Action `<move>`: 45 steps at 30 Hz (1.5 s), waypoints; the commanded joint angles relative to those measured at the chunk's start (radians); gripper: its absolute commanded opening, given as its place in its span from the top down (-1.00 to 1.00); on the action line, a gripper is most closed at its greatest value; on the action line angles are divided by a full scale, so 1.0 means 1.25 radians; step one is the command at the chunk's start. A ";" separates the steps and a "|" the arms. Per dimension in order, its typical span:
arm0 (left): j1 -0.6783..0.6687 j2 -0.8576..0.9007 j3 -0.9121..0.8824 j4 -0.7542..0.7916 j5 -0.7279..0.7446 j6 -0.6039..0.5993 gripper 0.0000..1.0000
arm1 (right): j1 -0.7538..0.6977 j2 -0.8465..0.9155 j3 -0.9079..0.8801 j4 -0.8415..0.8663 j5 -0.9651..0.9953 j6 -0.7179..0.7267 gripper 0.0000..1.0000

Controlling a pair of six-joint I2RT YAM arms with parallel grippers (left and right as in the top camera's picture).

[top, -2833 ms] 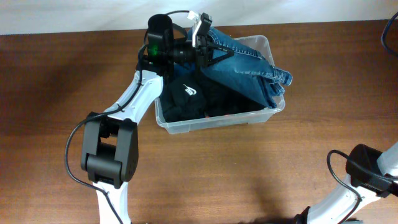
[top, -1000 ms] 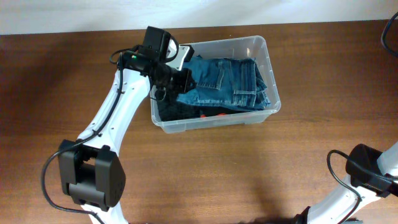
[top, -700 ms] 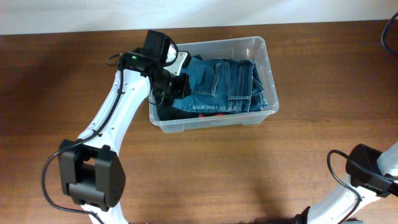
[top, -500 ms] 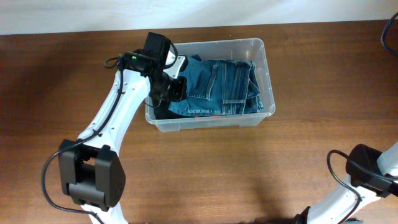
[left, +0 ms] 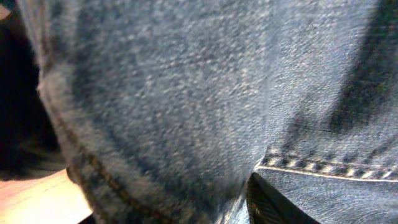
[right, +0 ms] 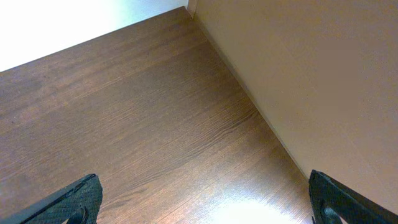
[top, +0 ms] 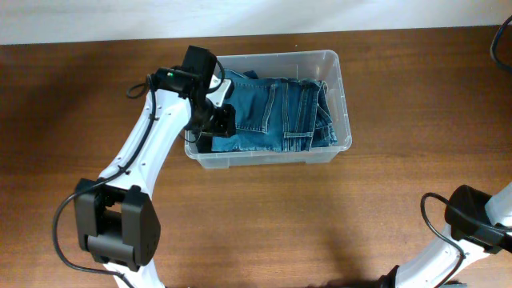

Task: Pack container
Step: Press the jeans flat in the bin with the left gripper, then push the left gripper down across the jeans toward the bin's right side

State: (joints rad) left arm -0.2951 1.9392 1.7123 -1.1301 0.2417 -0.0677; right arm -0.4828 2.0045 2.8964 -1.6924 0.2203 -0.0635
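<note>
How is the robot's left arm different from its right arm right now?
The left arm stretches out to the box, while the right arm sits folded at the table edge, far from it. The left end effector is down at the jeans; the right end effector hangs over bare wood, touching nothing. The right one's fingers are wide open; the left one's are hidden. Both arms are white with black joints.

Brown wooden table, white wall strip along its far edge.

Even overhead light; left wrist dim, blurred
</note>
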 commanded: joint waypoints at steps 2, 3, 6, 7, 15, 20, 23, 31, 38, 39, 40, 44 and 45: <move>0.014 -0.020 -0.011 -0.006 -0.030 -0.023 -0.04 | -0.002 0.001 -0.001 -0.005 0.007 0.001 -0.97; 0.015 -0.024 -0.011 -0.006 -0.030 -0.031 -0.03 | -0.002 0.001 -0.001 -0.005 0.007 0.001 -0.97; 0.015 -0.043 -0.007 -0.006 -0.033 -0.042 -0.03 | -0.002 0.001 -0.001 -0.005 0.007 0.001 -0.97; 0.015 -0.053 -0.005 -0.006 -0.033 -0.042 -0.04 | -0.002 0.001 -0.001 -0.005 0.007 0.001 -0.97; 0.013 -0.162 -0.003 -0.014 -0.105 -0.083 -0.05 | -0.002 0.001 -0.001 -0.005 0.007 0.001 -0.97; 0.013 -0.200 -0.003 -0.015 -0.101 -0.129 0.04 | -0.002 0.001 -0.001 -0.005 0.007 0.001 -0.97; 0.001 -0.206 -0.003 0.021 -0.090 -0.168 0.99 | -0.002 0.001 -0.001 -0.005 0.007 0.001 -0.97; -0.091 -0.206 -0.003 0.162 -0.126 -0.245 0.99 | -0.002 0.001 -0.001 -0.005 0.007 0.001 -0.96; -0.139 -0.189 -0.003 0.202 -0.205 -0.248 0.99 | -0.002 0.001 -0.001 -0.005 0.007 0.001 -0.97; -0.142 -0.183 -0.003 0.204 -0.205 -0.250 0.99 | -0.002 0.001 -0.001 -0.005 0.007 0.001 -0.97; -0.146 -0.175 -0.003 0.205 -0.205 -0.251 0.99 | -0.002 0.001 -0.001 -0.005 0.007 0.001 -0.97; -0.162 -0.117 -0.003 0.205 -0.172 -0.251 0.99 | -0.002 0.001 -0.001 -0.005 0.007 0.001 -0.97; -0.167 -0.099 -0.003 0.205 -0.162 -0.251 0.99 | -0.002 0.001 -0.001 -0.005 0.007 0.001 -0.97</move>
State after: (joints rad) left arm -0.4847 1.7420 1.7119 -0.8761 0.0189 -0.3649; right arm -0.4828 2.0045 2.8964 -1.6924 0.2203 -0.0639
